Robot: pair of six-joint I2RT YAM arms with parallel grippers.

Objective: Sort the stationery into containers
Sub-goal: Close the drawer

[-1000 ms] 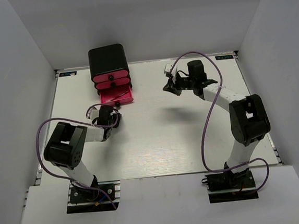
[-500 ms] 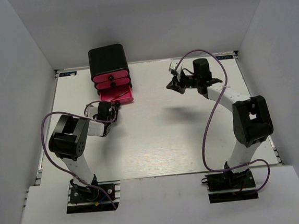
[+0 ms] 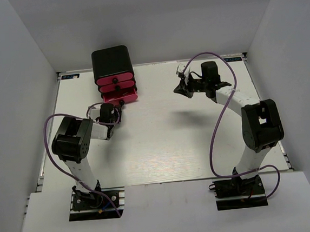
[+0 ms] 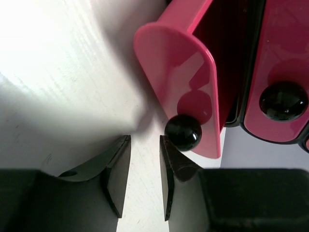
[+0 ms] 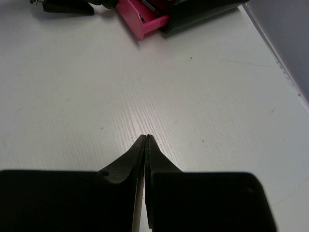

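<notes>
At the far left of the table [image 3: 168, 142] stands the black cabinet [image 3: 111, 60] with its three pink drawers. The bottom drawer [image 4: 186, 72] sits slightly pulled out, more than the two above it. The left gripper [image 4: 145, 139] is low in front of that drawer, jaws parted with bare table showing between them. The drawer's black knob [image 4: 183, 132] lies just beside one fingertip, outside the gap, so nothing is grasped. The right gripper [image 5: 146, 137] hovers over the table's far right part, clenched tight and empty.
</notes>
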